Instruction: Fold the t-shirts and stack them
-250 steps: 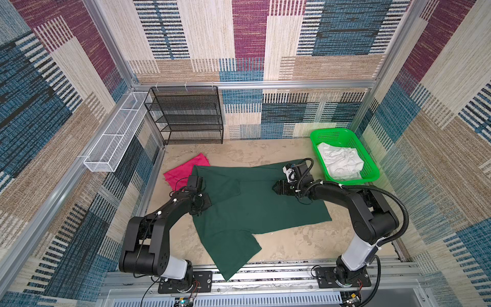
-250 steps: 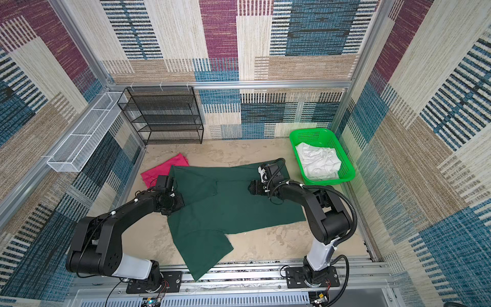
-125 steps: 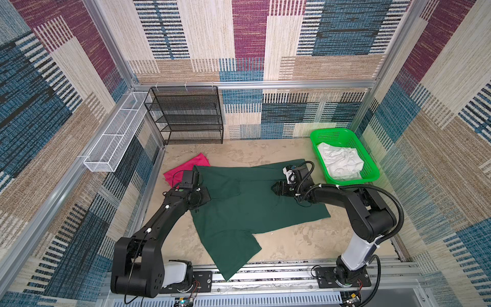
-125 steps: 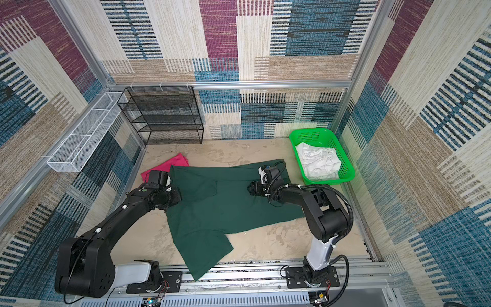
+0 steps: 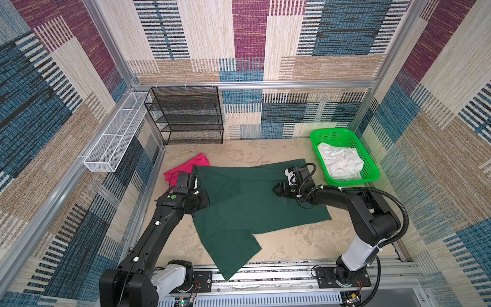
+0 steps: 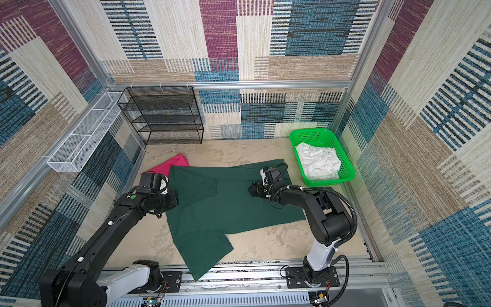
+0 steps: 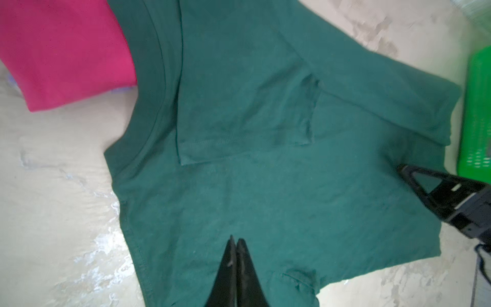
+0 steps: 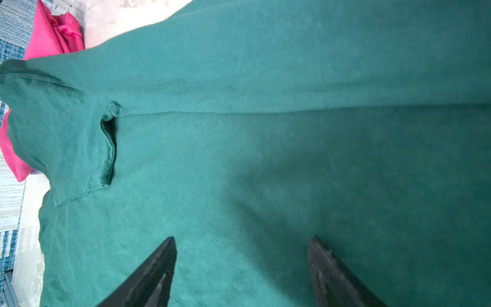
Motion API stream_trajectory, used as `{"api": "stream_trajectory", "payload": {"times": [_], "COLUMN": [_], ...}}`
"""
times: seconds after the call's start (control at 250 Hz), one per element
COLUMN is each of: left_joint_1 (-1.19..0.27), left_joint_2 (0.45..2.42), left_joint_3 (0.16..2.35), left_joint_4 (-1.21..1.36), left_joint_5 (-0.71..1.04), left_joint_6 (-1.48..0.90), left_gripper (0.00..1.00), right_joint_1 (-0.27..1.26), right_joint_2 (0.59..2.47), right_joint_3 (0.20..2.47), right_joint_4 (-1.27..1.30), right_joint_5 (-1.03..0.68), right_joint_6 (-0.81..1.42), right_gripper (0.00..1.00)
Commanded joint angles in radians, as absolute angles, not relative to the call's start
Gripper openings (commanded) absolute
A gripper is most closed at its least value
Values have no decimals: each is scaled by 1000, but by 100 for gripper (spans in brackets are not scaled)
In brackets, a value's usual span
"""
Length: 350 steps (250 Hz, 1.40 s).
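Note:
A large dark green t-shirt (image 5: 252,207) (image 6: 225,210) lies spread on the sandy floor, one sleeve folded over its body, the other pointing at the front rail. A magenta-pink t-shirt (image 5: 186,168) (image 6: 170,166) lies folded at its far left corner, partly under the green collar (image 7: 148,79). My left gripper (image 5: 205,200) (image 6: 176,200) (image 7: 236,240) is shut, its tips together high over the green cloth near the shirt's left edge, with no cloth seen between them. My right gripper (image 5: 276,190) (image 6: 251,189) (image 8: 243,239) stands open over the green shirt's right part, holding nothing.
A bright green lattice basket (image 5: 342,133) (image 6: 321,133) with crumpled white cloth (image 5: 340,162) stands at the right wall. A black mesh rack (image 5: 186,114) is against the back wall and a white wire tray (image 5: 114,143) hangs on the left wall. Bare sand lies in front of the shirt.
My left arm has drawn up and back, its gripper rising over the green shirt's left edge. The right arm has hardly moved.

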<state>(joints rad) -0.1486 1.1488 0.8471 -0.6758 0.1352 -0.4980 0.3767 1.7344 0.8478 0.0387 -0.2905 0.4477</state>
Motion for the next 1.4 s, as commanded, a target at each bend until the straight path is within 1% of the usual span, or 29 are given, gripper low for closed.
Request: {"api": "stream_trajectory", "payload": {"times": [0.0,0.072,0.196,0.34,0.424,0.604,0.816,0.864,0.932,1.088,1.184,1.3,1.396], "left_joint_1": [-147,-147,-143,-141,-142,-138,-133,-133,-133,-133,-133,-133,-133], "left_joint_2": [1223,1287,1386,1520,1565,1587,1630,1638,1642,1621,1603,1584,1568], "left_joint_3": [814,812,823,888,895,875,887,892,894,877,871,864,862], "left_joint_4": [-611,-562,-466,-470,-471,-452,-426,-427,-429,-431,-443,-460,-466], "left_joint_5": [108,59,0,-18,-27,-52,-27,-20,-13,-6,-4,-7,-10], "left_joint_6": [-491,-489,-485,-463,-461,-458,-458,-460,-461,-463,-465,-463,-465], "left_gripper": [34,33,34,34,34,34,32,30,25,19,19,23,22], "right_joint_1": [379,379,379,379,379,379,379,379,378,379,379,379,379], "right_joint_2": [1725,1702,1661,1658,1660,1655,1659,1659,1660,1670,1676,1675,1674], "right_joint_3": [841,828,790,775,777,792,788,787,787,796,796,791,787], "right_joint_4": [-54,-68,-83,-77,-72,-90,-88,-86,-86,-86,-82,-77,-75], "right_joint_5": [-280,-270,-257,-261,-267,-267,-271,-273,-273,-278,-285,-285,-288], "right_joint_6": [472,471,468,471,471,465,462,463,462,459,459,459,459], "right_gripper": [79,79,80,80,80,80,80,81,81,81,81,81,81]}}
